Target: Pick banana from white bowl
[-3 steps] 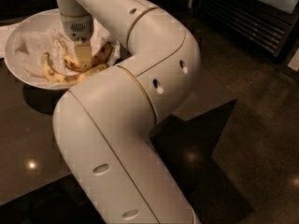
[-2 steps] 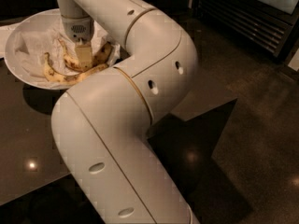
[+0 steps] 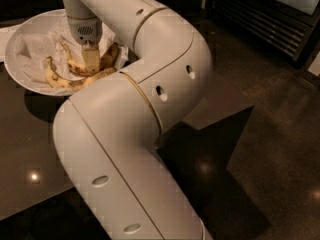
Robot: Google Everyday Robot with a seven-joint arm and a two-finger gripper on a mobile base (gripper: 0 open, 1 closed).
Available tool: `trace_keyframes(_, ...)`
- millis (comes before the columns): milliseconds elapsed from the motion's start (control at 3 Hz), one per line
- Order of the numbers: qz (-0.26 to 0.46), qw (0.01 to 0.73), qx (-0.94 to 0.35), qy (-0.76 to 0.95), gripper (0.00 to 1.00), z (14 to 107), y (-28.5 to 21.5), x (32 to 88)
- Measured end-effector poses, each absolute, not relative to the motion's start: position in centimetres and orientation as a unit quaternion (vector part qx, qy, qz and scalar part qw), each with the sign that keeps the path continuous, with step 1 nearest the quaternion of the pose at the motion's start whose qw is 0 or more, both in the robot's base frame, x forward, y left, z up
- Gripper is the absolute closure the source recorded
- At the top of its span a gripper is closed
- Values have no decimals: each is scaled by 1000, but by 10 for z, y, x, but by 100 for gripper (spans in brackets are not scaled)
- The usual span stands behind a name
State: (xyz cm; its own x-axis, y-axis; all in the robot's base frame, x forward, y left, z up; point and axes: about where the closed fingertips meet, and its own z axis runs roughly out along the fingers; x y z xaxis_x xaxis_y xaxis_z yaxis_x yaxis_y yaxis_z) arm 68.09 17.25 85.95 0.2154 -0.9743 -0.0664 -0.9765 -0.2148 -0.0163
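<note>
The white bowl (image 3: pixel 20 39) stands at the top left on the dark table, lined with crumpled white paper. Two bananas lie in it. The banana (image 3: pixel 74 68) is strongly curved and brown-spotted, with a thin stem pointing up-left. A flatter, paler banana (image 3: pixel 59 82) lies in front of it near the bowl's rim. My gripper (image 3: pixel 91 60) reaches straight down into the bowl and sits on the middle of the curved banana, hiding that part of it.
My thick white arm (image 3: pixel 130 114) fills the middle of the view and hides the bowl's right rim. The dark table (image 3: pixel 25 154) ends in a corner at right (image 3: pixel 245 106). A dark floor (image 3: pixel 280 149) and a black slatted cabinet (image 3: pixel 260 19) lie beyond.
The arm's elbow has shifted slightly. The gripper stays down on the curved banana in the bowl, and the bananas have not visibly moved.
</note>
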Motion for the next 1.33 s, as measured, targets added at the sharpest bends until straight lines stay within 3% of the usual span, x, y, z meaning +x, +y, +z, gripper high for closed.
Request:
trace_keyframes(333, 21, 27, -779, 626, 94, 860, 172, 681)
trace_keyframes(667, 21, 27, -779, 626, 100, 860, 172, 681)
trace_keyframes(1333, 6, 82, -775, 627, 100, 883, 169, 684)
